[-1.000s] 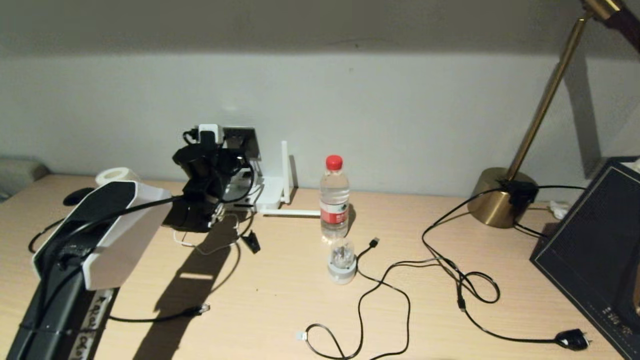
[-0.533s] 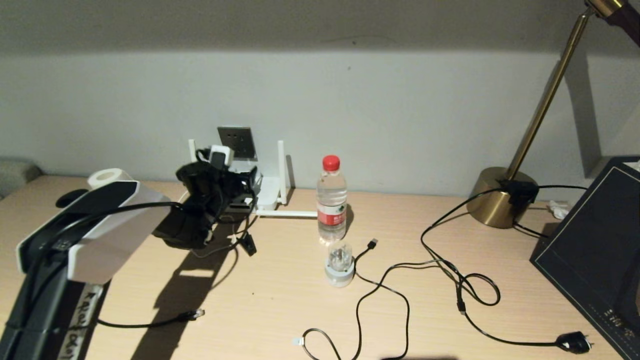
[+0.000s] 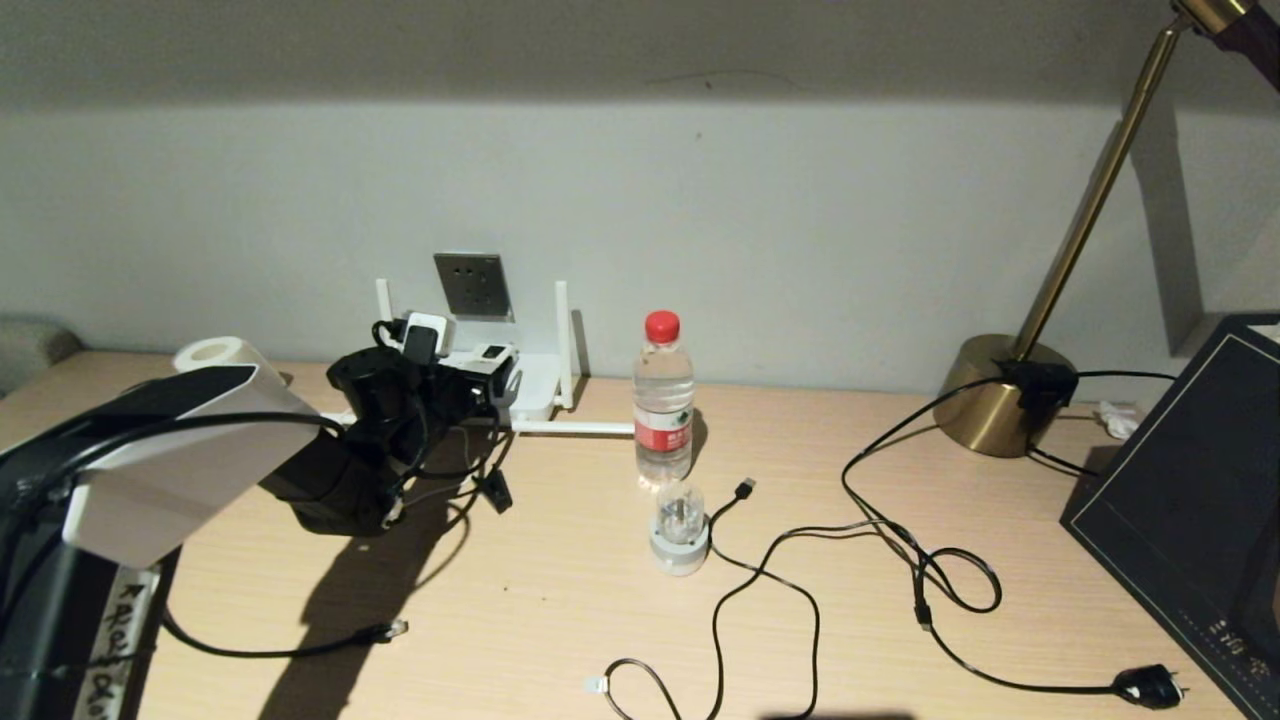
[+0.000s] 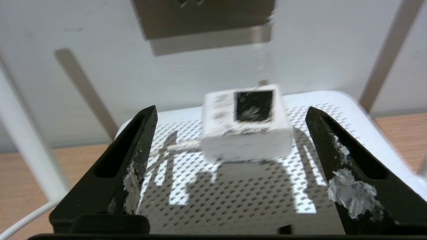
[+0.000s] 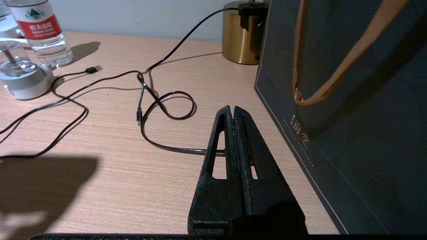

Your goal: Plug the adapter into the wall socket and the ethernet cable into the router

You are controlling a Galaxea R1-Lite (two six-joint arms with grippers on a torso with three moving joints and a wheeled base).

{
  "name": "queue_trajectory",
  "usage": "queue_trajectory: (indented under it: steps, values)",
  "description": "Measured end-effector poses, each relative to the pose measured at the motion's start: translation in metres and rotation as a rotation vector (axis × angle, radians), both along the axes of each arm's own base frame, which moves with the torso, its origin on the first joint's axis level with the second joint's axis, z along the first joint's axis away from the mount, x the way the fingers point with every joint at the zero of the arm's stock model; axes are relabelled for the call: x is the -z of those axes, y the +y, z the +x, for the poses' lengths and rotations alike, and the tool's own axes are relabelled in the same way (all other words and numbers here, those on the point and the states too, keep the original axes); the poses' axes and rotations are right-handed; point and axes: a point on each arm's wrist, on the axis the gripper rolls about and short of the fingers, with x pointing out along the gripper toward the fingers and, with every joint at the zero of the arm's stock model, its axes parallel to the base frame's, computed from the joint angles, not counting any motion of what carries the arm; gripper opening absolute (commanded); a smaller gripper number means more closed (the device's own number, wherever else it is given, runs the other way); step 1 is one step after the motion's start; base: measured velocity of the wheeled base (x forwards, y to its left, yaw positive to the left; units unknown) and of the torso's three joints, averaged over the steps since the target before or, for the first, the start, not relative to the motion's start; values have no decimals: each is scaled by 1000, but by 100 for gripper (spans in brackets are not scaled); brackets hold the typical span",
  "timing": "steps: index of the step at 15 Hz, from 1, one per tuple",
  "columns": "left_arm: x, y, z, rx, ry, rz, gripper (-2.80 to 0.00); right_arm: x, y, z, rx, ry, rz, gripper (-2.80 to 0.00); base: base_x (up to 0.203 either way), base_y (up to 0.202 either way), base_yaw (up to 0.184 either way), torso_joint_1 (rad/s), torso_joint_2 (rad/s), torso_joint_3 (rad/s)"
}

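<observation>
With its two black fingers spread wide and nothing between them, the left pincer hangs just over the near edge of the router, pointed at the wall. Adapter lies on the router's perforated white top, apart from both fingers, dark face up; its thin white cord runs off one side. Wall socket is on the wall directly above the router and holds no plug; in the left wrist view only its lower edge shows. In the head view the adapter sits on the router, whose antennas stand against the wall on either side of the socket, one more lying flat on the desk toward the water bottle. Left pincer is partly hidden by its own wrist in that view. Ethernet cable lies on the desk near the front left, clear plug tip facing right, well apart from the router. Right pincer has its fingers pressed together, holding nothing, low over the desk beside a dark paper bag, with a looped black cord just ahead of it.
</observation>
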Motion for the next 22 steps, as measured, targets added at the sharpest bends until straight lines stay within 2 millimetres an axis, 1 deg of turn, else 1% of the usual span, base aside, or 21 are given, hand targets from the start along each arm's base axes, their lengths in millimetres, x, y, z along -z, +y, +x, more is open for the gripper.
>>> queue_trajectory:
  steps: [7,12,13,18,22]
  values:
    - [3,1,1,-28,39,-3,0,0,0,0,-1,-1,0,-280,0,0,0,0,0,0]
    - [1,-1,13,-29,34,-4,0,0,0,0,-1,0,0,-280,0,0,0,0,0,0]
    - [2,-1,16,-30,29,-5,-280,0,0,0,-1,0,0,-280,0,0,0,0,0,0]
    - [10,-3,17,-28,36,-4,-280,0,0,0,-1,-1,0,-280,0,0,0,0,0,0]
    - [14,-4,10,-22,47,-2,-280,0,0,0,-1,0,0,-280,0,0,0,0,0,0]
